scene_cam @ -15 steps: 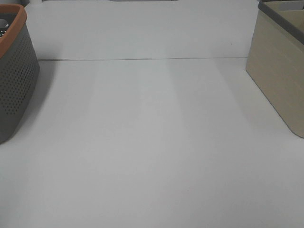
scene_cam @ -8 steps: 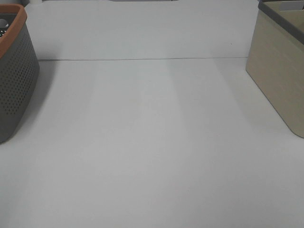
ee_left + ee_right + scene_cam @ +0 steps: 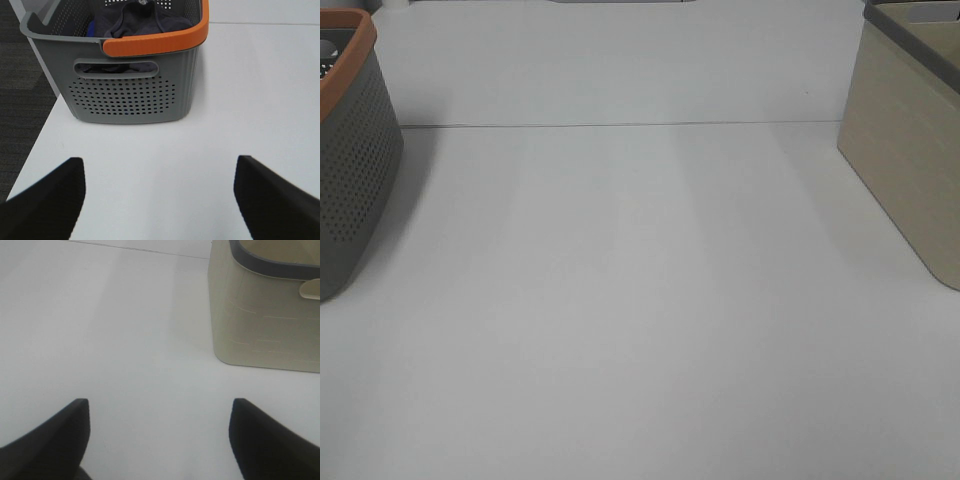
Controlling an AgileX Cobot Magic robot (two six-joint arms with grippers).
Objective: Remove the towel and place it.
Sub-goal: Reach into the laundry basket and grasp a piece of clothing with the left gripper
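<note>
Towel [image 3: 142, 20] bunched, dark, inside grey basket [image 3: 130, 95] at 9 o'clock on table [image 3: 640, 300], not yet lifted. Left claw [image 3: 160, 200] spread wide and empty, facing basket, probably to reach in. Right claw [image 3: 160, 440] also apart, near beige bin [image 3: 260, 325] at 3 o'clock.

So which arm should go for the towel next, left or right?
Probably left. The left gripper, open, faces the grey orange-rimmed basket holding the bunched dark towel; the right gripper, also open, faces only the beige basket.

Towel [image 3: 142, 22] seemingly bunched inside grey basket [image 3: 130, 97], tool [image 3: 158, 167] splayed
</note>
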